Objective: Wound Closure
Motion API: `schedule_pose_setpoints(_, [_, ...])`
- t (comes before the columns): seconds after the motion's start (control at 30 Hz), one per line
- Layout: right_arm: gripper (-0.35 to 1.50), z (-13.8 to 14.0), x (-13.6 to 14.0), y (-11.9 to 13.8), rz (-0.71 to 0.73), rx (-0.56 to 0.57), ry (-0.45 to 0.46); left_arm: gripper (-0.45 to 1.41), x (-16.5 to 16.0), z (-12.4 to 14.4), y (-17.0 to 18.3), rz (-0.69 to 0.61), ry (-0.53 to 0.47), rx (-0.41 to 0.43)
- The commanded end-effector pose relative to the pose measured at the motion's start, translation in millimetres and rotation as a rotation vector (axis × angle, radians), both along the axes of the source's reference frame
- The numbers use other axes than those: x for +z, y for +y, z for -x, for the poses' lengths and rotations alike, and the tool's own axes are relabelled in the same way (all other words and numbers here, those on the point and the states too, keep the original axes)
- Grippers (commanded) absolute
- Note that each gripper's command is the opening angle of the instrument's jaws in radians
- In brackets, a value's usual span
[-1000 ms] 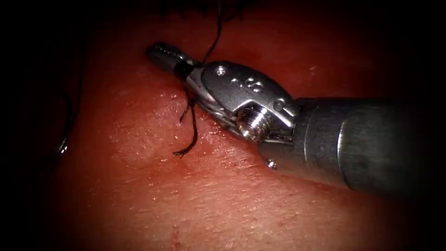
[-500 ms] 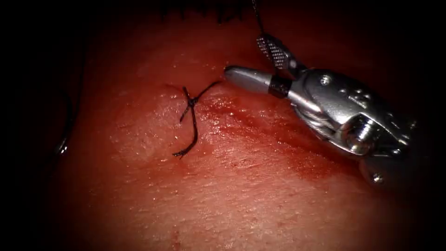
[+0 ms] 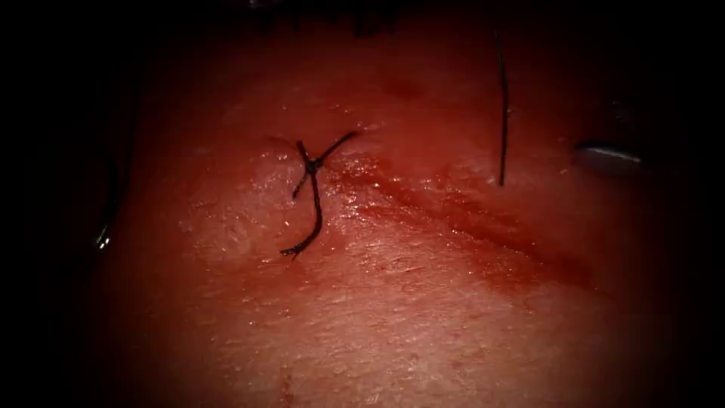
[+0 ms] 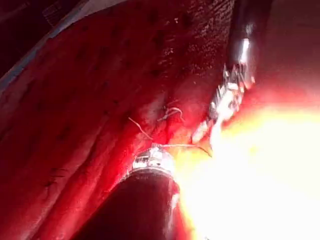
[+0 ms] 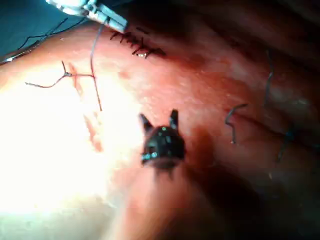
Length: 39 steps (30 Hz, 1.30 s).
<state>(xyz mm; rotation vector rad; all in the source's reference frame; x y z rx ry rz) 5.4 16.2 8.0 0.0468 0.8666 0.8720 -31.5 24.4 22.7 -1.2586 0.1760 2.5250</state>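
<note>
Tissue (image 3: pixel 377 325) lies dark at far left, where a curved glint (image 3: pixel 102 242), perhaps the needle, rests unheld. Knot (image 3: pixel 310 168) sits left of centre. Your left tool (image 5: pixel 120 24) pinches the thread (image 3: pixel 502 113) upper right, whose loose tail could snag your empty right tool (image 5: pixel 159 119), jaws apart

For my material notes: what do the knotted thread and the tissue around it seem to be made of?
The knotted thread looks like a dark braided or twisted fibre, matt, with frayed cut ends; which one I cannot tell. The tissue looks like soft, moist skin: a pale, fine-grained surface with wet glints and red fluid along the cut.
</note>
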Motion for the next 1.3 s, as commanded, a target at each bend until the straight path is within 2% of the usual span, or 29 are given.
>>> schedule_pose_setpoints(0.03, [1.41, 4.3, 0.5, 0.8, 0.002, 0.029, -0.049, -0.45, 2.1, 1.8, -0.2, -0.022, -0.014, -0.001])
schedule_pose_setpoints(0.17, [1.43, 8.9, -0.9, 2.2, 0.002, 0.073, -0.126, -0.45, 5.3, 4.9, -1.4, -0.051, -0.02, 0.014])
schedule_pose_setpoints(0.23, [1.43, 11.0, -2.0, 3.1, 0.017, 0.1, -0.146, -0.45, 7.6, 7.5, -2.2, -0.079, -0.017, 0.031])
schedule_pose_setpoints(0.27, [1.43, 11.0, -2.0, 3.1, 0.017, 0.1, -0.146, -0.45, 7.6, 7.5, -2.2, -0.079, -0.017, 0.031])
schedule_pose_setpoints(0.33, [1.45, 11.7, -2.9, 3.5, 0.043, 0.126, -0.169, -0.45, 9.7, 9.6, -2.4, -0.1, -0.018, 0.026])
schedule_pose_setpoints(0.37, [1.45, 11.5, -3.1, 3.6, 0.045, 0.133, -0.173, -0.32, 10.1, 10.1, -2.2, -0.112, -0.021, 0.023])
schedule_pose_setpoints(0.4, [1.45, 10.9, -3.3, 3.6, 0.042, 0.121, -0.153, 0.76, 10.9, 10.8, -1.6, -0.178, -0.046, -0.013])
schedule_pose_setpoints(0.43, [1.45, 10.9, -3.3, 3.6, 0.042, 0.121, -0.153, 0.76, 10.9, 10.8, -1.6, -0.178, -0.046, -0.013])
schedule_pose_setpoints(0.47, [1.45, 9.7, -3.2, 3.7, 0.044, 0.112, -0.15, 1.06, 11.3, 10.9, -0.7, -0.225, -0.064, -0.035])
schedule_pose_setpoints(0.5, [1.45, 9.1, -3.2, 3.7, 0.043, 0.107, -0.144, 1.21, 11.4, 10.8, -0.1, -0.24, -0.055, -0.063])
schedule_pose_setpoints(0.53, [1.45, 9.1, -3.2, 3.7, 0.043, 0.107, -0.144, 1.21, 11.4, 10.8, -0.1, -0.24, -0.055, -0.063])
schedule_pose_setpoints(0.6, [1.46, 7.2, -3.1, 3.7, 0.042, 0.094, -0.128, 1.33, 11.3, 10.1, 0.9, -0.223, 0.0, -0.126])
schedule_pose_setpoints(0.7, [1.46, 5.9, -3.2, 3.6, 0.047, 0.082, -0.122, 1.38, 10.7, 9.2, 1.0, -0.233, -0.006, -0.124])
schedule_pose_setpoints(0.77, [1.46, 4.3, -3.3, 3.4, 0.049, 0.072, -0.11, 1.38, 9.1, 7.5, 1.0, -0.247, -0.026, -0.117])
schedule_pose_setpoints(0.9, [1.46, 3.1, -3.4, 3.2, 0.051, 0.058, -0.095, 1.38, 6.8, 5.4, 1.0, -0.251, -0.073, -0.117])
schedule_pose_setpoints(0.93, [1.46, 2.6, -3.6, 3.1, 0.052, 0.052, -0.09, 1.29, 5.2, 3.8, 0.4, -0.262, -0.092, -0.101])
schedule_pose_setpoints(0.97, [1.46, 2.6, -3.6, 3.1, 0.052, 0.052, -0.09, 1.29, 5.2, 3.8, 0.4, -0.262, -0.092, -0.101])
schedule_pose_setpoints(1.17, [1.46, 1.9, -4.2, 3.1, 0.051, 0.039, -0.081, 1.24, 1.1, -2.0, -4.8, -0.331, -0.068, -0.023])
schedule_pose_setpoints(1.3, [1.46, 1.3, -4.4, 3.0, 0.051, 0.034, -0.078, 1.24, -0.8, -5.5, -7.7, -0.393, -0.074, -0.023])
